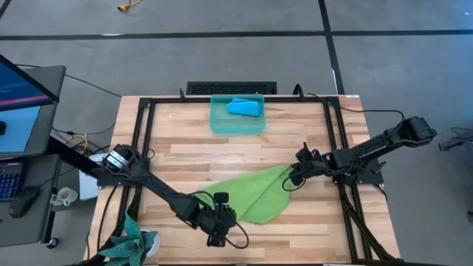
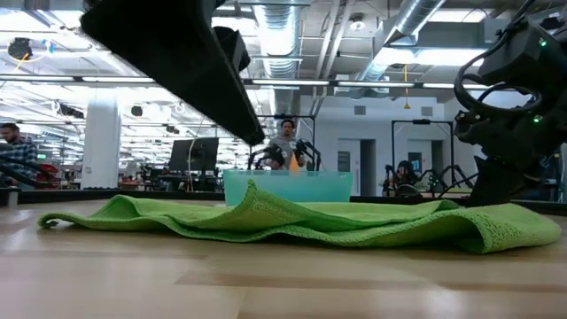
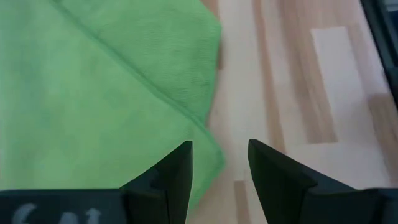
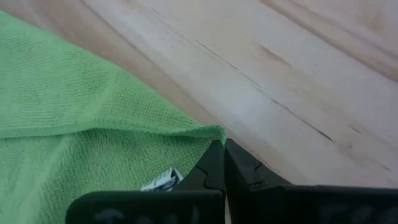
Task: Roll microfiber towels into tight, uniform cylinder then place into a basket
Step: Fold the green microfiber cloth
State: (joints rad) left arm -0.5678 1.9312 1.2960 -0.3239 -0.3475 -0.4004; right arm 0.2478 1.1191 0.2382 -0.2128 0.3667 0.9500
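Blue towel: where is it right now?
In the high view, the blue towel lies inside the teal basket at the table's far edge, apart from the green towel.

- No text, brand, number or sign can be read in any view.
- A small white tag (image 4: 160, 179) sits on the lime green towel (image 4: 74, 124) — its print is too small to make out.
- The monitor (image 1: 18, 85) beside the table shows coloured areas only — no legible words.

Lime green towel (image 1: 259, 193) spread on the pale, striped wood table (image 1: 185, 137), and behind it a see-through teal basket (image 1: 237, 122) holding the sky blue towel (image 1: 244, 108).
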